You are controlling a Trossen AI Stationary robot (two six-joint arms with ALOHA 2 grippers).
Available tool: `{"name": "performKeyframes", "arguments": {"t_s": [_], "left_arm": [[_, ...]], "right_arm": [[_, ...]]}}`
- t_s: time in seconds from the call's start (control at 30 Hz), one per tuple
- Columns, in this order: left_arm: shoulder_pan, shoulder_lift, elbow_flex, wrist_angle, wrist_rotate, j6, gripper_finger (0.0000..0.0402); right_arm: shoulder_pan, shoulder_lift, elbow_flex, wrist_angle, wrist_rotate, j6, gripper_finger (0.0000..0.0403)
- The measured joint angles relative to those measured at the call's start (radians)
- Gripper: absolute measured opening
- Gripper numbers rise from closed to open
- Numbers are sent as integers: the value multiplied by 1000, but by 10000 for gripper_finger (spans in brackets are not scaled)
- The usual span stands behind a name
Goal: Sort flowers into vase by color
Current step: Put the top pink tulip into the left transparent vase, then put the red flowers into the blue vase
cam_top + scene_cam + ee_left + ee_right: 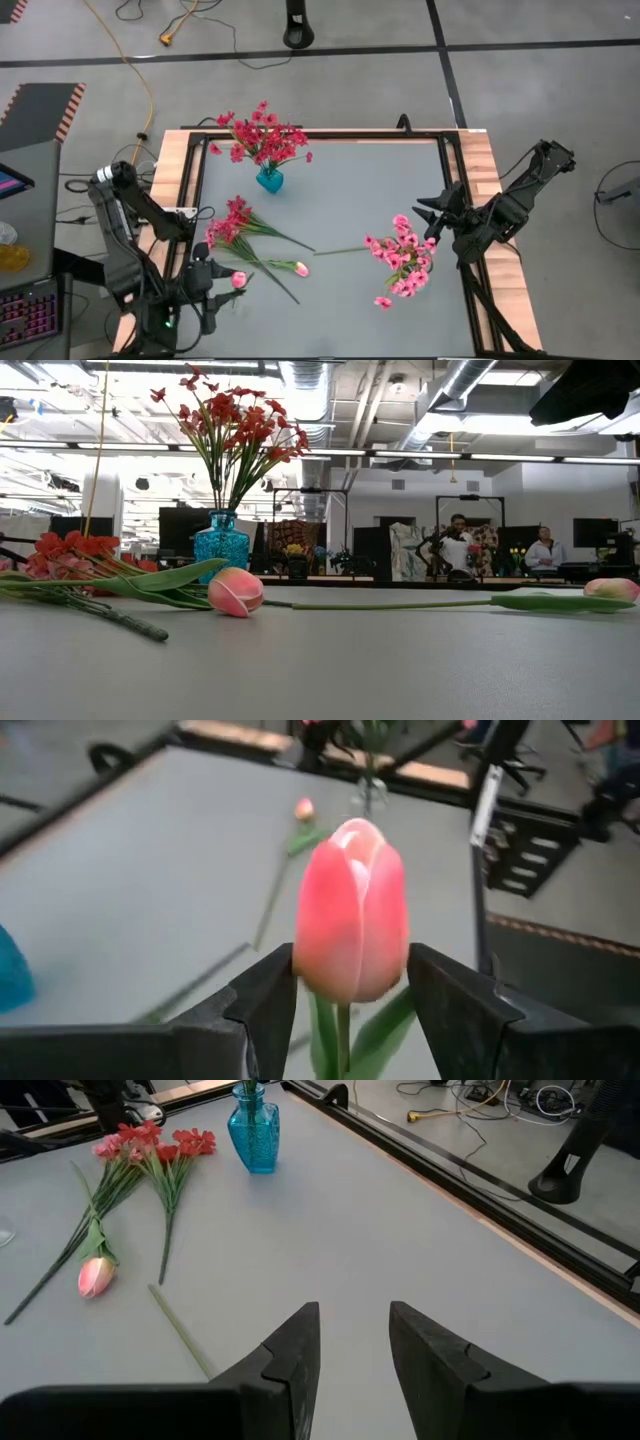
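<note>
Jaws of the left gripper stand spread on either side of a pale pink tulip bud, its thin green stem running down between them; whether the fingers actually touch the petals I cannot tell. That bud sits near the counter's front left corner, where the left arm reaches in.

Over at the right edge of the grey counter the right gripper hangs above bare surface, jaws parted with nothing between them.

Close by it stands a bunch of lighter pink sprigs; what holds them is hidden by the blooms. One long green stem lies on the counter from that bunch toward the middle.

A blue glass vase near the back edge, left of centre, carries a spray of deep red flowers. More red sprigs lie flat on the counter by the left edge, stems fanning toward the middle, and a second pink tulip bud lies just beyond them.

In the room behind, two people stand far off.
</note>
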Motion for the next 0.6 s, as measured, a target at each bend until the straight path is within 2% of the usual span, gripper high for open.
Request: {"name": "performKeyframes", "arguments": {"t_s": [0.23,0.5,0.6], "left_arm": [[0,-85,0,0,106,15,178],[0,-217,1,-5,104,27,178],[4,-263,1,-11,58,27,178]], "right_arm": [[0,0,0,0,0,0,148],[0,0,0,0,0,0,148],[0,0,0,0,0,0,148]]}}
